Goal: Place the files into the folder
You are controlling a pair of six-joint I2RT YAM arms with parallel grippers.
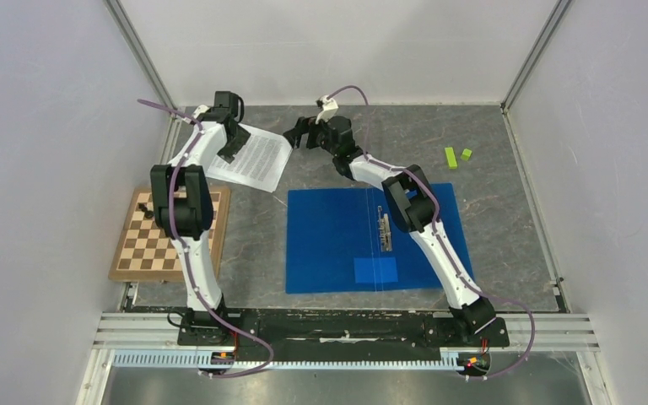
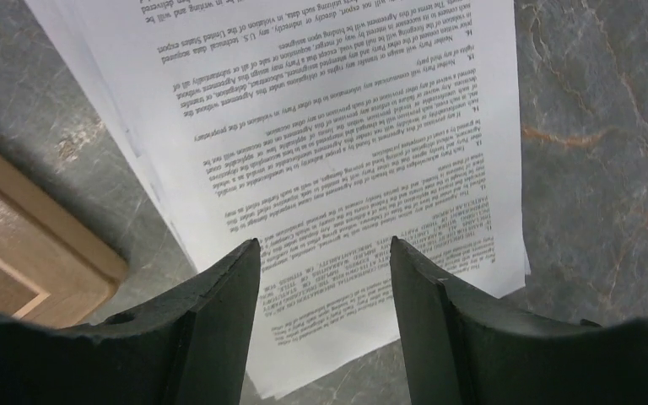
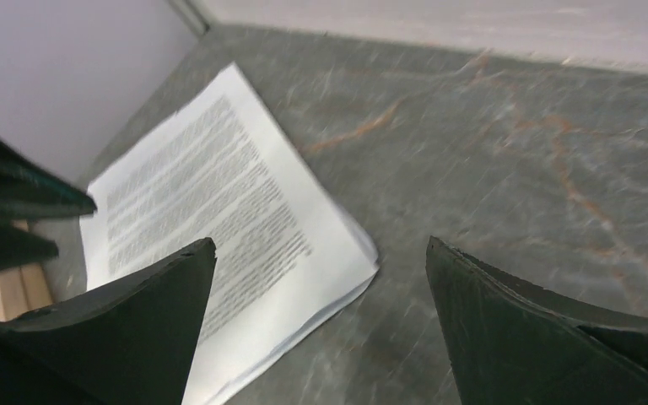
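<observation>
Left wrist view: you have the left gripper [image 2: 324, 245] parted to a moderate gap and gripping nothing. Its two matte black fingers [image 2: 228, 295] are poised over one end of the files [image 2: 304, 126]; whether the tips touch the paper cannot be told. Files: a thin stack of white sheets with dense black print, edges slightly fanned, lying flat on the grey marbled table [image 2: 607, 169], which has rust-coloured veins. A pale wooden corner of the chessboard [image 2: 34, 253] sits just left of the stack. Right wrist view: your right gripper [image 3: 321, 245] is spread wide and empty, its tapered dark fingers framing one corner of the stack, most of which lies towards its left finger. Top external view: the files rest skewed at the far left of the table, between the two grippers, their near corner close beside the folder [image 1: 329, 245] without overlapping it. Folder: a flat, bright blue plastic rectangle, opened out at table centre, with a narrow metal clip [image 1: 386, 229] along its middle and the right arm passing over it. Two small green blocks [image 1: 450, 157] lie at the far right.
</observation>
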